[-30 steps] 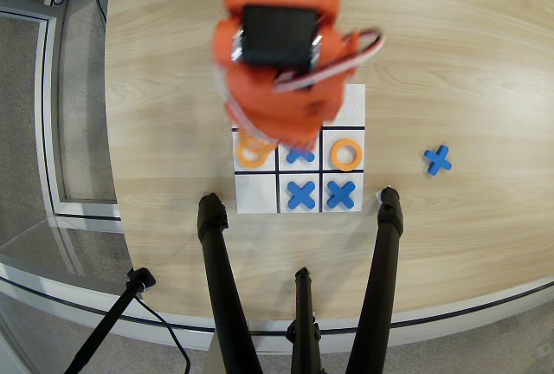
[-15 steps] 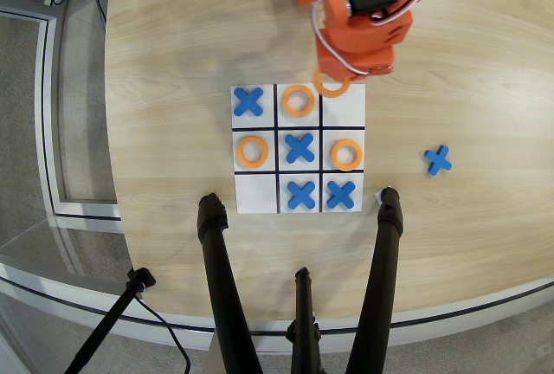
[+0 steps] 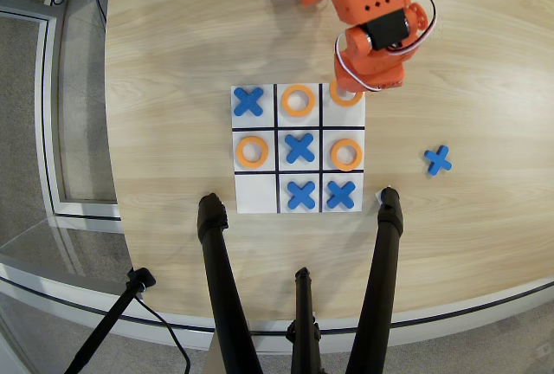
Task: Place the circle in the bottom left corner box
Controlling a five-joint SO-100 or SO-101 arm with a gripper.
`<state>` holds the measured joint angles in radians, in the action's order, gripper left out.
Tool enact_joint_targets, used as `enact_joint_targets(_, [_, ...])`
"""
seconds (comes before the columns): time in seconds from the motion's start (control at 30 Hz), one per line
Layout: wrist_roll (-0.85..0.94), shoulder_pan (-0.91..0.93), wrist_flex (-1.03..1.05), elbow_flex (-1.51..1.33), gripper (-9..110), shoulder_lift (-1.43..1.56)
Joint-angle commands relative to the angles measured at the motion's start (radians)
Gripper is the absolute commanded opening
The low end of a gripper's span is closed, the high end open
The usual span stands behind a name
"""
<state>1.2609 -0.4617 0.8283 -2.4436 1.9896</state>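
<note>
Shift since half a second ago: arm swung slightly right and nearer the grid; held ring now over the far-right cell instead of hanging at the grid's far edge; everything else unmoved.

Overhead view, arm: orange arm (image 3: pixel 372 23) reaching in from the far edge of the counter (image 3: pixel 173 45), wrist body covering the fingers.

Overhead view, fingers: hidden beneath the wrist; cannot tell whether spread or clamped. Gripper (image 3: pixel 351 88) judged to sit right above the ring.

Overhead view, circle: orange circle (image 3: pixel 344 95) only partly visible, peeking out under the wrist, over the far-right corner cell (image 3: pixel 355 112) of the paper grid (image 3: pixel 256 203). Resting on paper or lifted just above it: cannot tell.

Overhead view, other pieces: blue cross (image 3: pixel 248 102) far left, orange ring (image 3: pixel 299 99) far middle, orange ring (image 3: pixel 252 151) middle left, blue cross (image 3: pixel 299 147) centre, orange ring (image 3: pixel 346 154) middle right, blue crosses (image 3: pixel 300 194) and (image 3: pixel 341 194) near middle and near right. Spare blue cross (image 3: pixel 438 159) on the counter, well right of the grid.

Overhead view, empty cell: near-left corner (image 3: pixel 255 192) blank.

Overhead view, foreground: black tripod legs (image 3: pixel 221 279) rising at the near edge.

Step in hand: probably setting down or releasing the circle in the far-right corner, likely the task's "bottom left" seen from the arm's side.

Next move: centring the ring inside the cell lines, letting go, lifting straight up clear of neighbouring rings.
</note>
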Motion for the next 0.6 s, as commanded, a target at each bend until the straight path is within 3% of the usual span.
enact_joint_targets(0.0, [-0.005,0.021,-0.052,0.018,0,-0.048])
enact_joint_targets(0.57, [-0.009,0.048,-0.124,0.084,0,-0.210])
